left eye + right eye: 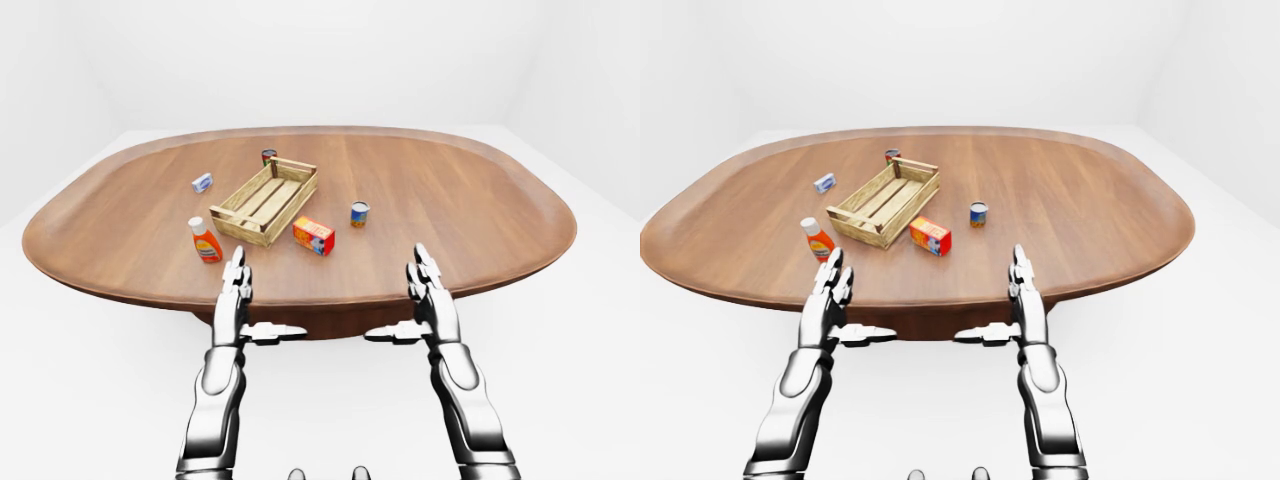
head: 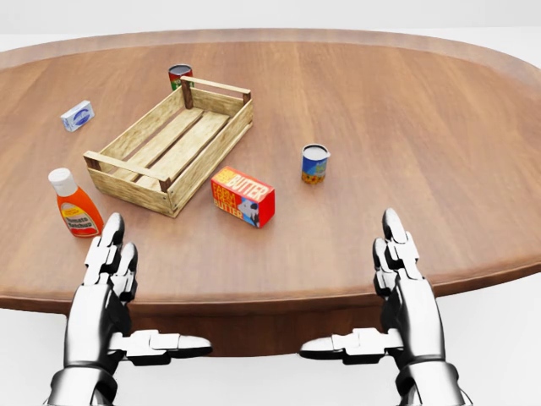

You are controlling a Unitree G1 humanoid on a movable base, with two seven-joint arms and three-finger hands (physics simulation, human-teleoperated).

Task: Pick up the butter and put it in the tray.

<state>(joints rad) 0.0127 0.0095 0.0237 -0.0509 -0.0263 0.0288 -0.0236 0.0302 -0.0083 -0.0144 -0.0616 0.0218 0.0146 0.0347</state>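
The butter (image 2: 243,196) lay on the table (image 2: 423,110) just beside the tray (image 2: 127,173), toward the table's near edge. The left hand (image 2: 108,279) and right hand (image 2: 404,275) hovered at that edge, fingers spread, holding nothing.

One oval wooden tabletop (image 2: 439,127) carries six loose things in all. There is one slatted wooden tray (image 2: 169,144), and one red and orange box of butter (image 2: 243,196) lettered BUTTER on its top face. There are two cans: one with a white lid and a blue and orange label (image 2: 314,163), and one darker can with a red and green label (image 2: 179,76). There is one orange sauce bottle (image 2: 74,203) with a white cap, and one small white and blue packet (image 2: 78,115). Two metal robot hands show at the bottom of the head view, one left hand (image 2: 108,271) and one right hand (image 2: 404,275).
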